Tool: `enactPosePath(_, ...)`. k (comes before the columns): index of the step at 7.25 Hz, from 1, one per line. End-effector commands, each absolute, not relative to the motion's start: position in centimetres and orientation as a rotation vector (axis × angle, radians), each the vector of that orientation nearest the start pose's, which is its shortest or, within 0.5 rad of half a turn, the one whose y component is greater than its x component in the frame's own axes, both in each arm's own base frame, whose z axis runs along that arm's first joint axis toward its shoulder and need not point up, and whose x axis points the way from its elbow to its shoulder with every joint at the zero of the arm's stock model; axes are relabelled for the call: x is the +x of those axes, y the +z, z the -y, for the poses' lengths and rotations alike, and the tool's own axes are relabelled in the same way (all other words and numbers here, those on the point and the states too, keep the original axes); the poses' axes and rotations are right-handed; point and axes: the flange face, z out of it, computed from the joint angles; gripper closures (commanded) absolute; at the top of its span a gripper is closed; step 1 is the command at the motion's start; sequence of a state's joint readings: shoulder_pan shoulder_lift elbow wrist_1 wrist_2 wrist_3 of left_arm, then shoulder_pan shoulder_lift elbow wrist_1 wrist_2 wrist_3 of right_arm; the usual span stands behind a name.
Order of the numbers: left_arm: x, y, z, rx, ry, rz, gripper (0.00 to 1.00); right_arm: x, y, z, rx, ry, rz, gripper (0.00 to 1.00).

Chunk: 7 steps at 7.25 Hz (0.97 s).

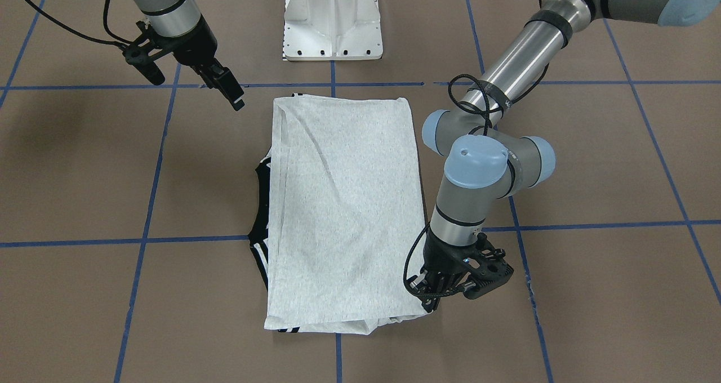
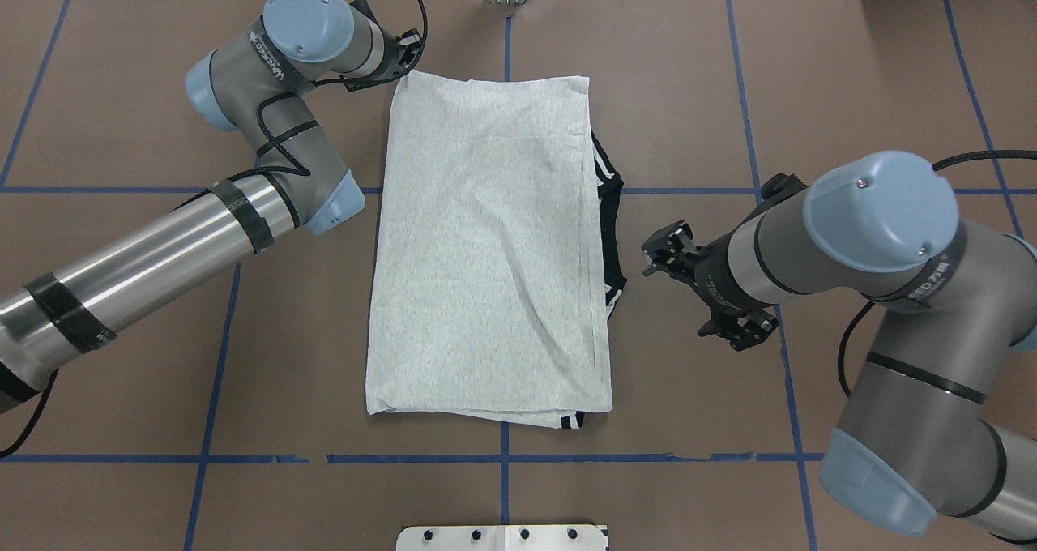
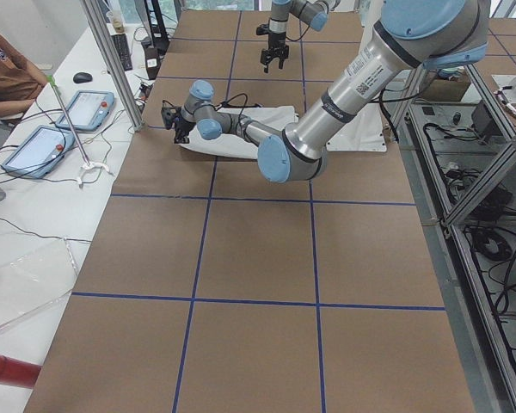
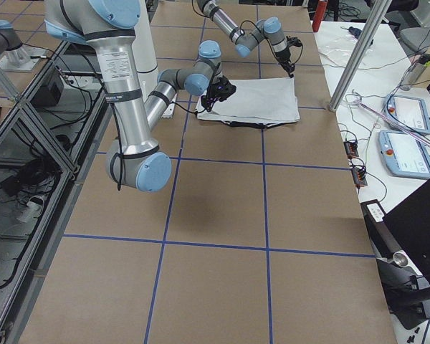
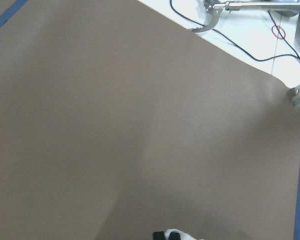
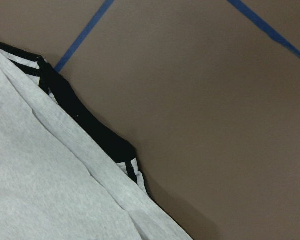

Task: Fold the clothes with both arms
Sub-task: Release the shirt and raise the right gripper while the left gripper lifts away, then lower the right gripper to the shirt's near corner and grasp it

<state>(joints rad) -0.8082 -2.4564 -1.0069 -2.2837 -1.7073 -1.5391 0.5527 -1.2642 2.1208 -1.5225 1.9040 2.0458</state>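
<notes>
The light grey T-shirt (image 1: 343,203) lies on the brown table, folded into a long rectangle with the print hidden. Its black collar and striped trim (image 2: 613,235) stick out along the edge on the robot's right, and also show in the right wrist view (image 6: 90,130). My left gripper (image 1: 431,301) is down at the shirt's far left corner (image 2: 403,69). A black tip with a bit of white cloth shows at the bottom of the left wrist view (image 5: 165,235), so it seems shut on that corner. My right gripper (image 2: 648,261) hangs open and empty above the table, just right of the collar.
The white metal pedestal (image 1: 332,17) stands at the robot's side of the table. Blue tape lines (image 2: 502,458) cross the brown surface. Control tablets (image 3: 34,146) and cables lie on a white bench beyond the far edge, where a person (image 3: 4,69) sits.
</notes>
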Motion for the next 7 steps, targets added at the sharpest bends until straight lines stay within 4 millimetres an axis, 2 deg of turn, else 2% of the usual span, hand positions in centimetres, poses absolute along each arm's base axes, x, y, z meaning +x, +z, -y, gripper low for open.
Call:
enactPosePath(1,46.0,27.1,64.5,0.243,-0.558,-1.110,0.50,-43.3,23.9,34.3,-0.259,0.763,0.933,0.00)
enactPosePath(2,44.3,28.1,62.8,0.246,-0.547,-1.127,0.50,-45.7,23.3,33.9,-0.297,0.800,0.920,0.00)
enactPosePath(3,43.4,28.5,62.1,0.250,-0.544,-1.134,0.50,-49.2,23.1,33.3,-0.275,0.825,0.903,0.00)
enactPosePath(4,43.0,28.2,61.7,0.252,-0.543,-1.139,0.50,-51.3,23.6,32.1,-0.262,0.824,0.882,0.00)
enactPosePath(6,42.9,27.7,61.5,0.250,-0.545,-1.135,0.50,-53.8,24.2,30.4,-0.283,0.847,0.856,0.00)
enactPosePath(7,42.8,27.7,61.5,0.249,-0.547,-1.136,0.50,-55.2,25.5,30.3,-0.276,0.848,0.821,0.00)
